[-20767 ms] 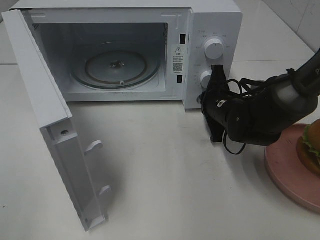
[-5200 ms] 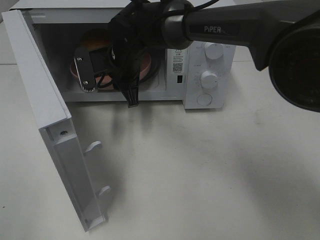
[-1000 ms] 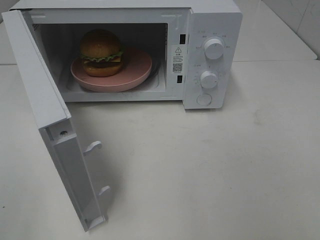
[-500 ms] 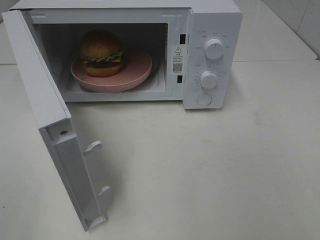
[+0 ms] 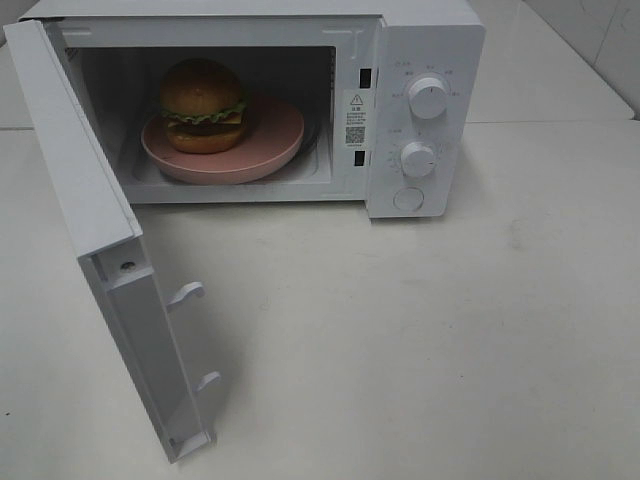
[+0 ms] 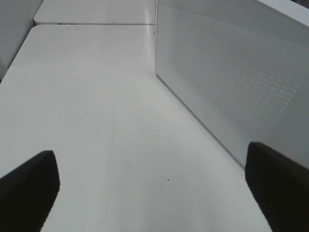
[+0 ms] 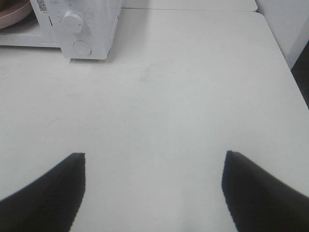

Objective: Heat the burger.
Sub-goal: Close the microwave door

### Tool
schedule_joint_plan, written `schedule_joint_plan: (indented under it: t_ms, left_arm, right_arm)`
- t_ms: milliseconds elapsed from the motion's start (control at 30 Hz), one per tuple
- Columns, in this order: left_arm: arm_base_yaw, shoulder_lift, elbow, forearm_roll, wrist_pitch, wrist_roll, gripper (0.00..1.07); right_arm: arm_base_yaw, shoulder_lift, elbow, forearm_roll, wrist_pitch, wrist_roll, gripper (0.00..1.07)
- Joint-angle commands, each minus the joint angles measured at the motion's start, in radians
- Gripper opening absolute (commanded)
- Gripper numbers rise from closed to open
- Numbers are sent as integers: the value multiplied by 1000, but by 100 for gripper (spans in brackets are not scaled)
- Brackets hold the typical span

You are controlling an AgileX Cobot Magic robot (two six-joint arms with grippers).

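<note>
The burger (image 5: 203,103), with golden-brown bun, green lettuce and dark patty, sits on a round pink plate (image 5: 272,140) inside the open white microwave (image 5: 430,60). The microwave door (image 5: 95,240) stands swung wide open to the left. Neither arm shows in the high view. My left gripper (image 6: 149,191) is open and empty over bare table beside the door's outer face (image 6: 231,82). My right gripper (image 7: 153,193) is open and empty over bare table, well away from the microwave's control panel (image 7: 79,19). The plate's edge shows in the right wrist view (image 7: 12,17).
The microwave panel has two round knobs (image 5: 428,98) and a round button (image 5: 408,199). The white table (image 5: 420,340) spreads in front and to the right. A table edge and a wall show in the right wrist view (image 7: 285,43).
Nothing has moved in the last second. Earlier, my right arm carried the plate with the burger from the table's right side into the microwave and then withdrew out of the high view.
</note>
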Motion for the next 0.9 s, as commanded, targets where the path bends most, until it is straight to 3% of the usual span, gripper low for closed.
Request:
schedule_joint_plan:
  t_ms: [33, 900]
  left_arm:
    - [2, -15, 3, -3, -6, 1, 98]
    - [2, 16, -4, -16, -16, -17, 98]
  right_arm:
    - [-4, -26, 2, 3, -8, -9, 76]
    - [-4, -26, 2, 3, -8, -11, 76]
